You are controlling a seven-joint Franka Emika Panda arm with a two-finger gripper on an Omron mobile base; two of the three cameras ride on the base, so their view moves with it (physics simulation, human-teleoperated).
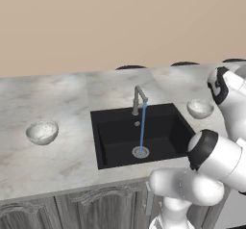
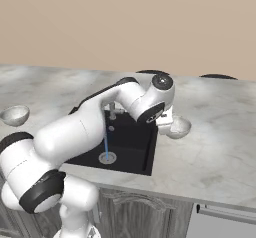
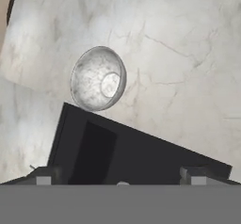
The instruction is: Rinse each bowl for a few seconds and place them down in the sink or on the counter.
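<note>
In the left base view, a thin blue stream of water [image 1: 142, 127] is seen running from the faucet [image 1: 139, 99] into the black sink [image 1: 117, 141], with one bowl [image 1: 42, 132] set on the counter [image 1: 62, 103] well to the left and a second bowl [image 1: 200, 108] just beside the sink's right rim. In the right base view, the gripper [image 2: 165, 122] is held close beside the second bowl, apart from it as far as can be told. In the hand view, the fingertips [image 3: 43, 179] are spread wide with nothing between them, and that bowl is seen on the counter next to the sink's corner.

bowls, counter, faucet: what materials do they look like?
Bowls: probably glazed ceramic, glossy speckled white-grey. Counter: marble-like stone, light grey with veins. Faucet: likely brushed metal, plain matte grey.
</note>
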